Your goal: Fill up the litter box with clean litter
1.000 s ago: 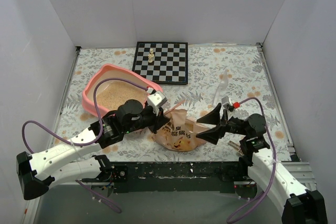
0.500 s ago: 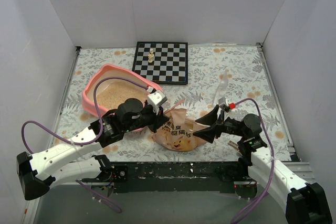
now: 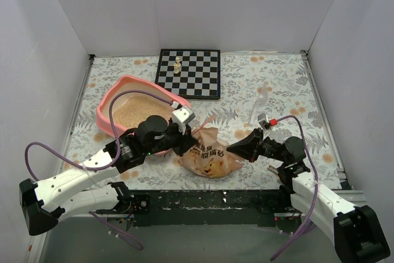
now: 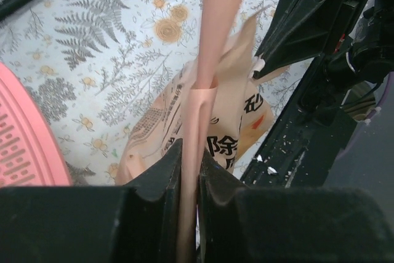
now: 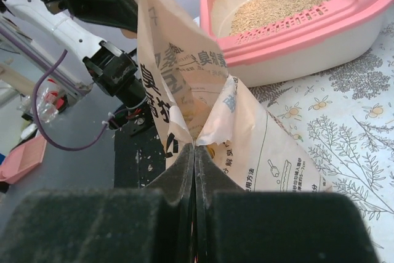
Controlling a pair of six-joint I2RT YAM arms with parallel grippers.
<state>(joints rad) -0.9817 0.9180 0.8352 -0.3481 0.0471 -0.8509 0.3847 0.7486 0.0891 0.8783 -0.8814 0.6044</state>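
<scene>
The salmon-pink litter box [image 3: 111, 100] stands at the left with tan clean litter [image 3: 136, 114] in its basin; it also shows in the right wrist view [image 5: 295, 35], litter [image 5: 286, 1] inside. A tan printed litter bag [image 3: 209, 157] lies between the arms near the front edge. My left gripper [image 3: 188, 144] is shut on the bag's left edge, a thin pinkish strip [image 4: 203, 78] running up from its jaws [image 4: 191, 161]. My right gripper [image 3: 236, 150] is shut on the bag's right corner [image 5: 184, 72], jaws [image 5: 194, 152] pressed together on the crumpled paper.
A black-and-white chessboard [image 3: 188, 73] with a pale piece [image 3: 177, 64] lies at the back. A clear plastic scoop [image 3: 259, 101] rests right of centre. White walls enclose three sides; the black base strip [image 3: 203, 198] runs along the front.
My right gripper moved left to the bag and closed from wide open onto its right corner. The left arm stayed put, still holding the bag's edge.
</scene>
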